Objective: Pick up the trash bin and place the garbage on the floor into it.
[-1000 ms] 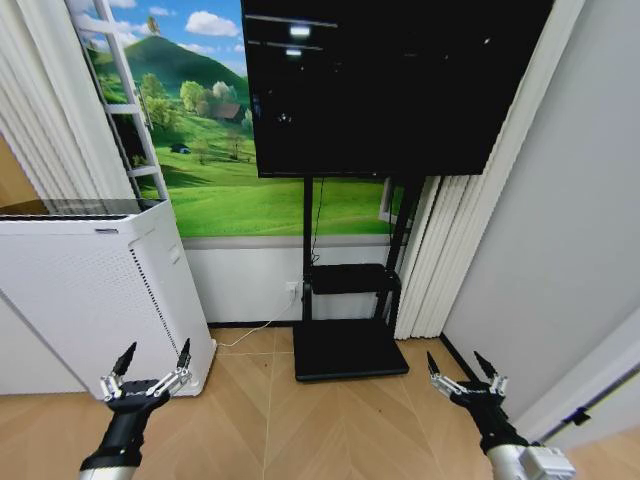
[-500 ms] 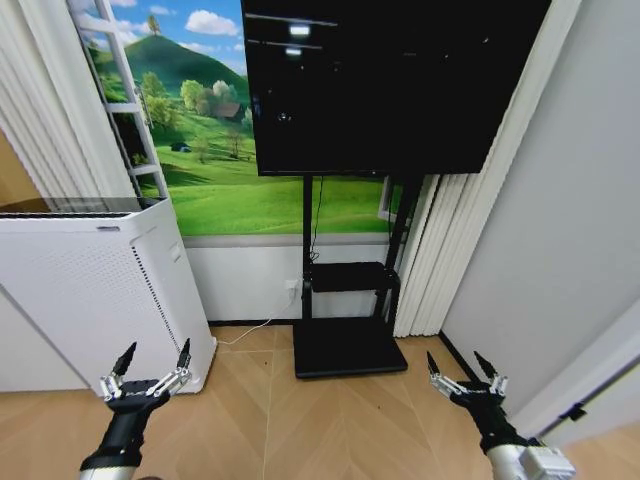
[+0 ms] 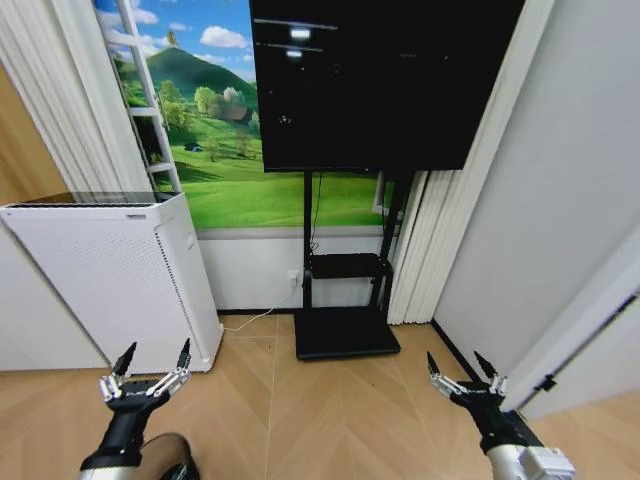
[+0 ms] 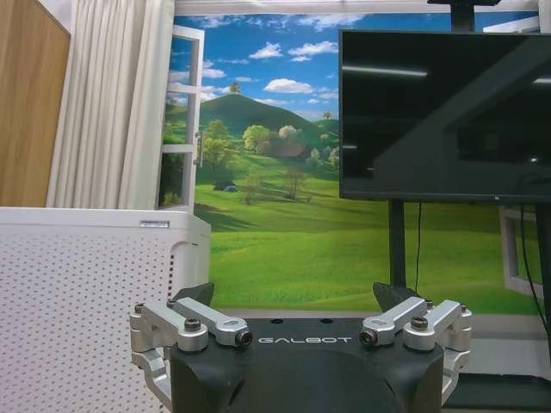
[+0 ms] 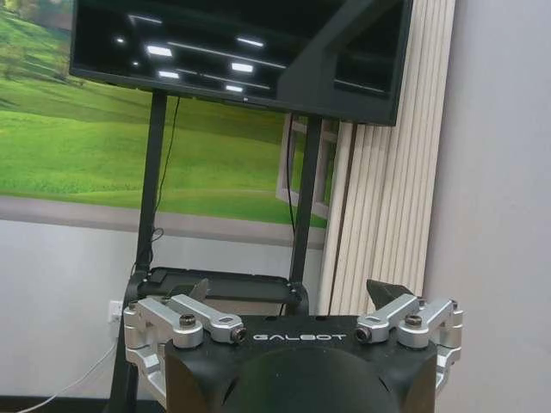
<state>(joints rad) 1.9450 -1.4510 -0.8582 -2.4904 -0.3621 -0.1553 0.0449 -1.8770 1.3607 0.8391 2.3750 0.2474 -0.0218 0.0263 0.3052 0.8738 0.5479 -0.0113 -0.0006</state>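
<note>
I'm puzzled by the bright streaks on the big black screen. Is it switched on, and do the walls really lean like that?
Head view: the television is dark, and its small bright spots look like ceiling-light reflections; the walls splay outward, probably lens distortion. Right wrist view: the same glare shows as several streaks. Left wrist view: faint streaks, verticals look straight.

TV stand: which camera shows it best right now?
Head view: the TV stand shows from screen down to base plate on the floor. Left wrist view catches the screen and a bit of post; right wrist view the screen's lower part, posts and shelf.
</note>
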